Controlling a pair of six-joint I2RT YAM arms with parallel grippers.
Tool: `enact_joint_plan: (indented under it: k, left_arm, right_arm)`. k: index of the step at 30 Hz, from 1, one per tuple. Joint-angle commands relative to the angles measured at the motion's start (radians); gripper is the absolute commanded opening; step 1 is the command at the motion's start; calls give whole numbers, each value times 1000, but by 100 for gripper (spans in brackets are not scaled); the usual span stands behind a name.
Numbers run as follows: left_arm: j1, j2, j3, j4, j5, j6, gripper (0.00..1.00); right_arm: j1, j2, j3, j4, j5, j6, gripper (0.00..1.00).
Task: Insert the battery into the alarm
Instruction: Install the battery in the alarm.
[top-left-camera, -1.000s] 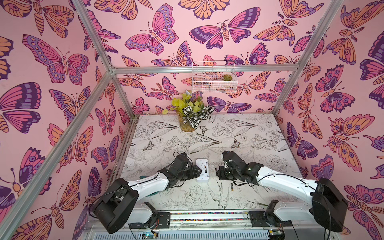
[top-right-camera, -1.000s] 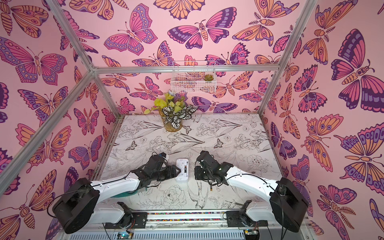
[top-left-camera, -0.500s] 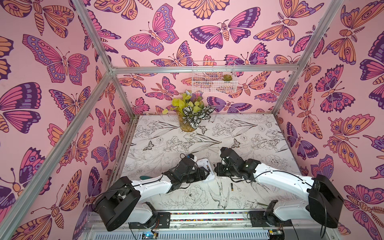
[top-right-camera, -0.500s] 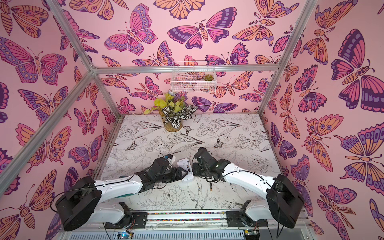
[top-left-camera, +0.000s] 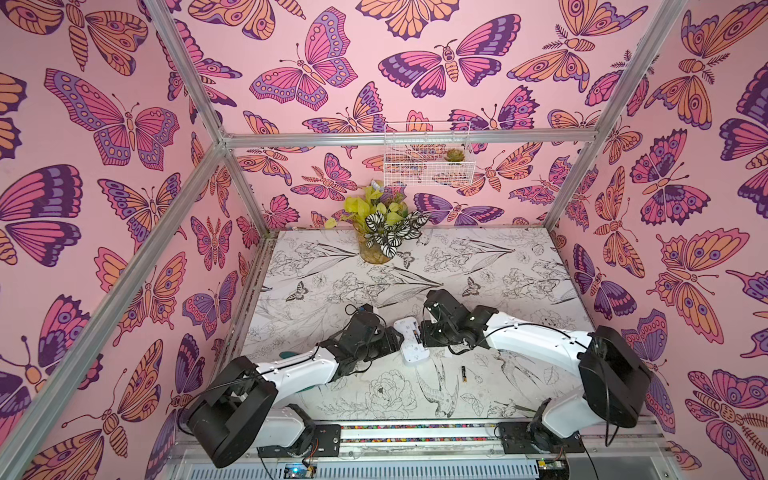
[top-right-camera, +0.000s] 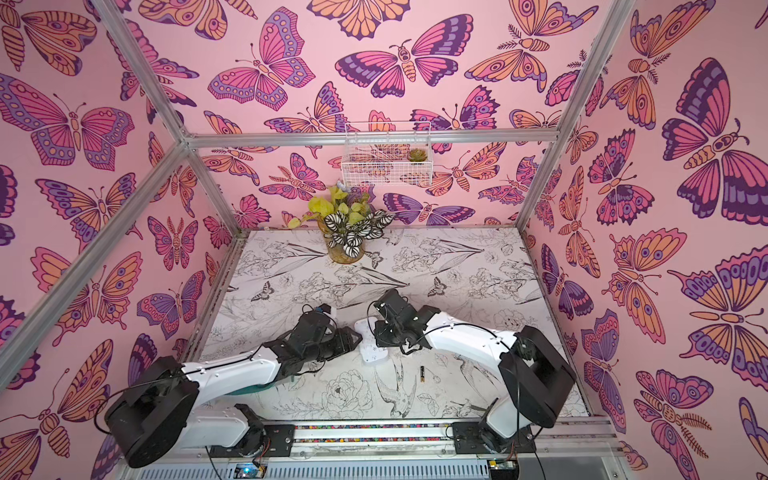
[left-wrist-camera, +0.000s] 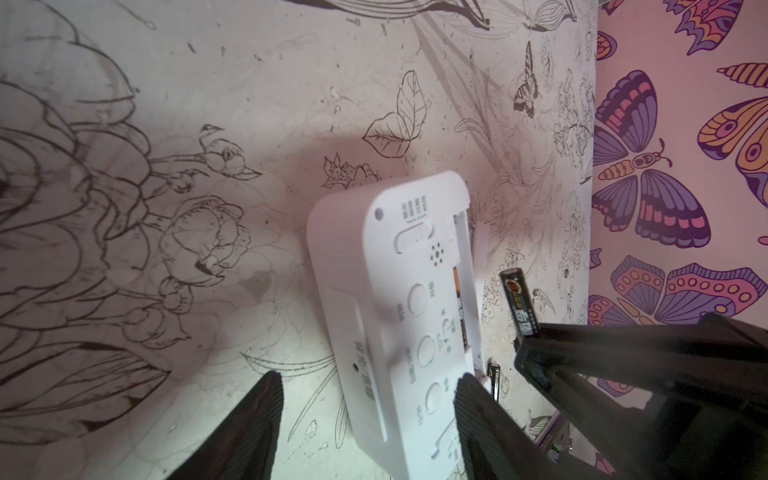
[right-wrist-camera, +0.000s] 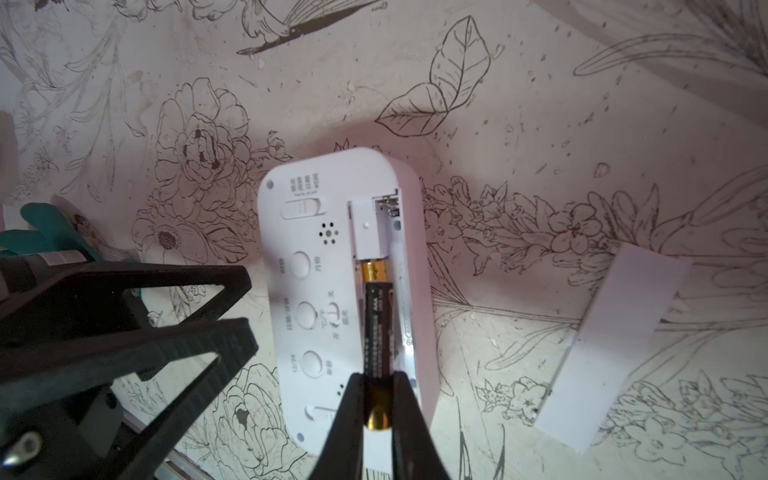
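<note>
The white alarm (top-left-camera: 412, 341) (top-right-camera: 371, 350) lies back up on the table between my two grippers, buttons showing, its battery compartment (right-wrist-camera: 376, 224) open. My right gripper (right-wrist-camera: 378, 376) (top-left-camera: 424, 336) is shut on a black and gold battery (right-wrist-camera: 377, 320) (left-wrist-camera: 519, 307), held lengthwise just over that compartment. An orange and black strip (left-wrist-camera: 459, 305) shows inside the slot. My left gripper (left-wrist-camera: 368, 376) (top-left-camera: 397, 338) is open and straddles the alarm's (left-wrist-camera: 395, 291) near end: one finger touches its back, the other stands clear of its side.
A loose battery (top-left-camera: 464, 374) (top-right-camera: 421, 374) lies on the table nearer the front. A flat white rectangular piece (right-wrist-camera: 615, 345) lies beside the alarm. A teal object (right-wrist-camera: 41, 224) (top-left-camera: 291, 355) sits under the left arm. A potted plant (top-left-camera: 382, 232) stands at the back.
My left gripper is still at the alarm, and its jaws have narrowed a little. My right gripper has shifted left over the alarm with the battery. The alarm now lies slightly askew.
</note>
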Motion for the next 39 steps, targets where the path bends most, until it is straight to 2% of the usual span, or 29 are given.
enact_joint_plan:
  k: [1, 13, 20, 30, 37, 39]
  left_arm:
    - [11, 24, 18, -19, -26, 22, 70]
    - [19, 38, 19, -21, -52, 38, 72]
    - [20, 47, 35, -28, -52, 50, 73]
    - [79, 72, 157, -122, -35, 137, 71]
    - [131, 188, 297, -163, 36, 201, 61]
    - [140, 222, 332, -164, 44, 222, 58]
  right_arm:
    - [7, 44, 45, -46, 18, -18, 0]
    - [6, 95, 73, -69, 24, -17, 8]
    - [8, 80, 71, -75, 35, -14, 25]
    - [9, 22, 66, -104, 65, -31, 28]
    - [23, -44, 41, -111, 83, -25, 26]
    - [30, -45, 39, -111, 82, -21, 21]
